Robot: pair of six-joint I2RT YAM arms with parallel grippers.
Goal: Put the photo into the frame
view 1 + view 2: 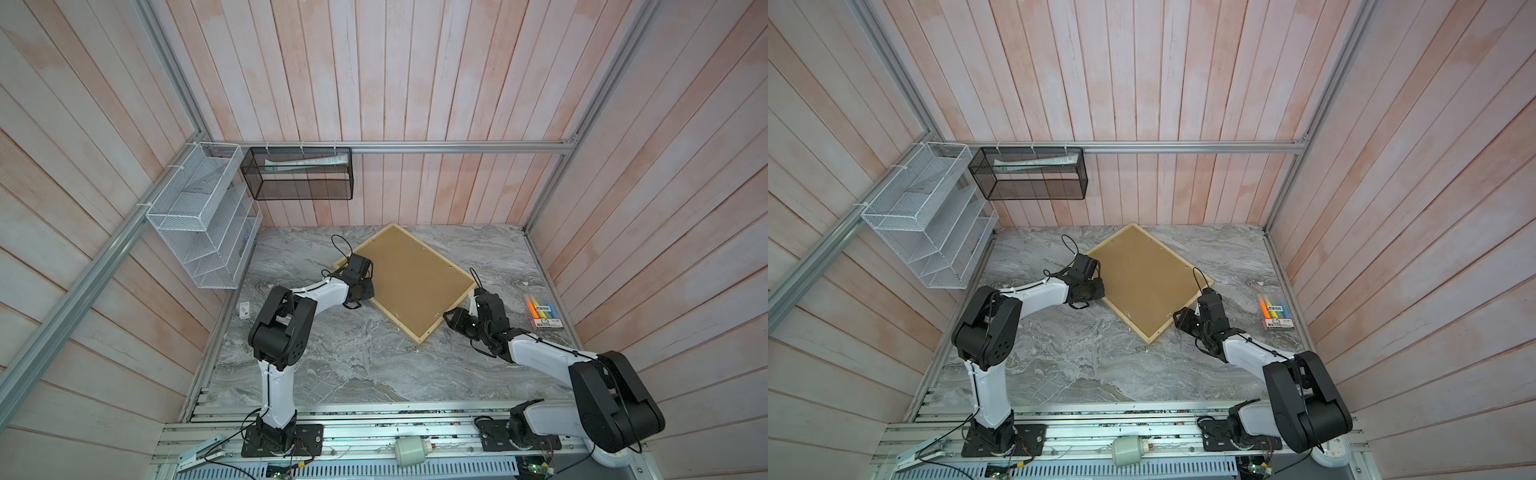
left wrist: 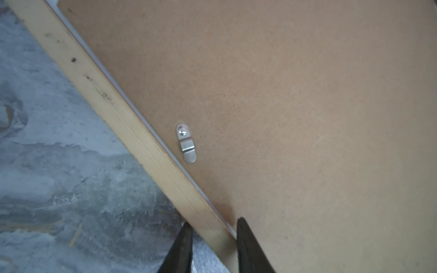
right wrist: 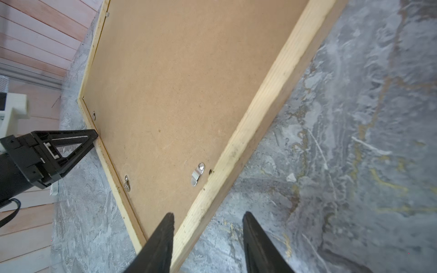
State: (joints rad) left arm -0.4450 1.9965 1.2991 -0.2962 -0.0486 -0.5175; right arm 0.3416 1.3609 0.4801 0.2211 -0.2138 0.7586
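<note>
The frame [image 1: 407, 278] [image 1: 1142, 278] lies back-up and askew on the marble table, its brown fibreboard back inside pale wood rails. Small metal clips [image 2: 186, 143] [image 3: 197, 176] sit on the back near the rails. My left gripper [image 1: 360, 287] [image 1: 1096, 289] [image 2: 214, 222] is at the frame's left rail [image 2: 113, 101], with one finger against the rail's outer edge and the other at its inner edge. My right gripper [image 1: 451, 316] [image 1: 1179, 316] [image 3: 208, 214] stands open astride the right rail [image 3: 260, 106] near the frame's near corner, one finger over the back, the other over the marble. The photo is out of view.
A pack of coloured markers [image 1: 544, 313] [image 1: 1275, 311] lies on the table to the right of my right arm. A small white tag [image 1: 243, 309] lies at the left edge. On the walls hang a white wire rack [image 1: 199, 216] and a black mesh basket [image 1: 297, 174].
</note>
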